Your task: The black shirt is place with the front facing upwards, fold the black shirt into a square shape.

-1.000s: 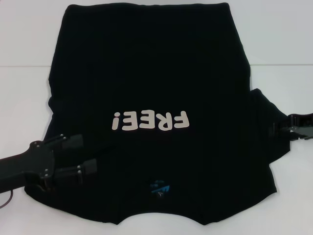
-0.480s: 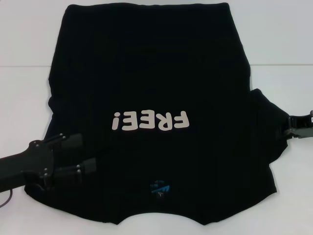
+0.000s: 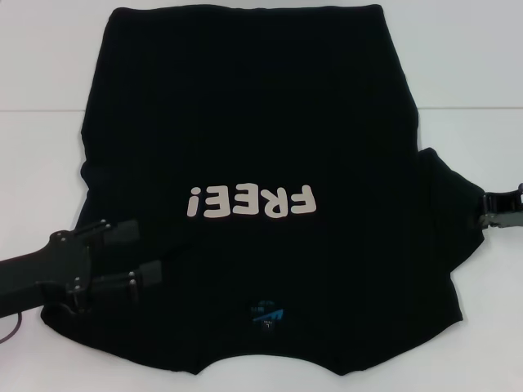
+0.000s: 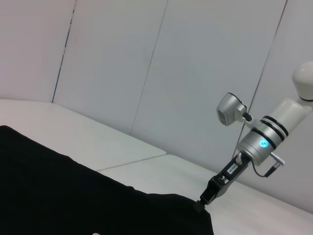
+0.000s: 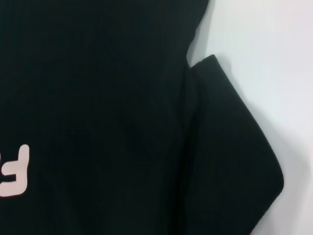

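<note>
Black shirt (image 3: 253, 122) lies face-up; its left sleeve appears folded in beneath my open, empty left gripper (image 3: 147, 253). Right sleeve (image 3: 445, 208) remains; right gripper (image 3: 490, 208), grip untellable, beside it.

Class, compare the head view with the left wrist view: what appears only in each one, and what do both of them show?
Only the head view shows the full white lettering, the blue neck label and the left end effector, fingers apart over the near left of the black shirt. Only the left wrist view shows the wall panels and the right arm's silver segment. Both show the shirt, the white table and the right end effector at the shirt's right sleeve.
</note>
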Robot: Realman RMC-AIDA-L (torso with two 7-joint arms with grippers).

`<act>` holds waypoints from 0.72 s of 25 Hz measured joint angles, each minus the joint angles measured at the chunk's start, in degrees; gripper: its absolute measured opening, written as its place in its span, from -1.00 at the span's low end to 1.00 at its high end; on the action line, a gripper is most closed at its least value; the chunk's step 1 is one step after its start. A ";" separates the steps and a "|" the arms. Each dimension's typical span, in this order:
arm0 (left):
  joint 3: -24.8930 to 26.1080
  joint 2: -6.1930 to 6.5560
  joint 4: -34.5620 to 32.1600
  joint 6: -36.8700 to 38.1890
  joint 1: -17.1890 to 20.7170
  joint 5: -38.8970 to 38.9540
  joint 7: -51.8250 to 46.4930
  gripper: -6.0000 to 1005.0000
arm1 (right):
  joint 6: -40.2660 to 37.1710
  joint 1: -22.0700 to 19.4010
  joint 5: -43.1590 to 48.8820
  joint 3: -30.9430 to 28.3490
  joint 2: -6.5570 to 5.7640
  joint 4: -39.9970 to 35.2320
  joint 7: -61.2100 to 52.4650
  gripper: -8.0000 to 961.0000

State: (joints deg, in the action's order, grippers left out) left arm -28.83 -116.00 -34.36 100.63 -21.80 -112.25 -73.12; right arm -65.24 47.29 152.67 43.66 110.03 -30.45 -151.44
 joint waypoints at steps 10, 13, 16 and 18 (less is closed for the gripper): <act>0.01 0.00 0.00 -0.37 0.01 -0.03 0.00 0.77 | -3.35 -3.29 -0.72 -2.68 -0.45 -7.83 0.88 -0.96; 0.08 0.00 0.03 -0.51 0.08 0.02 -0.01 0.77 | -5.13 -4.22 -2.55 -3.53 -0.23 -11.03 2.74 -0.96; 0.10 0.00 0.08 -0.53 0.13 0.02 -0.01 0.77 | -5.79 -4.18 -3.60 -3.63 -0.16 -11.97 3.96 -0.96; 0.09 0.00 0.06 -0.53 0.18 0.02 -0.01 0.77 | -6.05 -3.80 -3.93 -3.59 0.02 -12.30 4.79 -0.96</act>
State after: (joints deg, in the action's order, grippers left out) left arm -28.74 -116.00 -34.31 100.10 -21.62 -112.23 -73.13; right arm -71.28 43.49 148.74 40.07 110.04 -42.75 -146.65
